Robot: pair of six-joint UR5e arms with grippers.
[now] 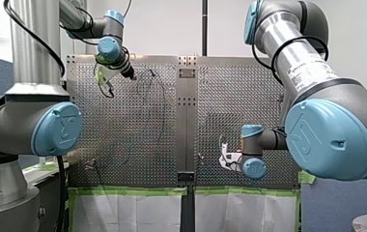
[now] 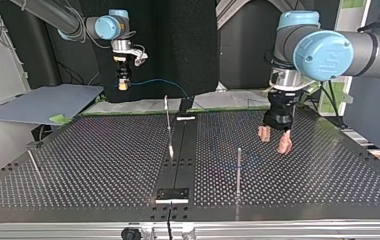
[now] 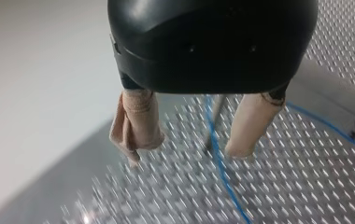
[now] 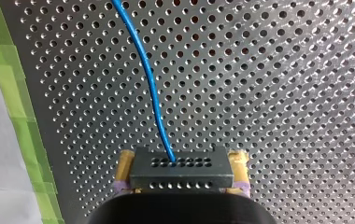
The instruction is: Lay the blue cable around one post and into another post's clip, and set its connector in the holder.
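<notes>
**Q:** Where is the blue cable [image 4: 147, 79]?
**A:** Its dark connector [image 4: 181, 170] is clamped between the yellow pads of my right gripper [image 4: 182, 158], raised above the perforated table [image 4: 283, 93]. The cable runs ahead from it.
**Q:** And my left gripper [image 3: 186, 153]?
**A:** Its jaws stand apart and its beige-padded fingers [image 3: 136, 126] hold nothing. The cable passes beneath them, beside a thin post [image 3: 214, 121].

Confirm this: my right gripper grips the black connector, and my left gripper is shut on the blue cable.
One error: my left gripper is open, not shut on the blue cable, as the left wrist view shows. My right gripper does grip the black connector.
</notes>
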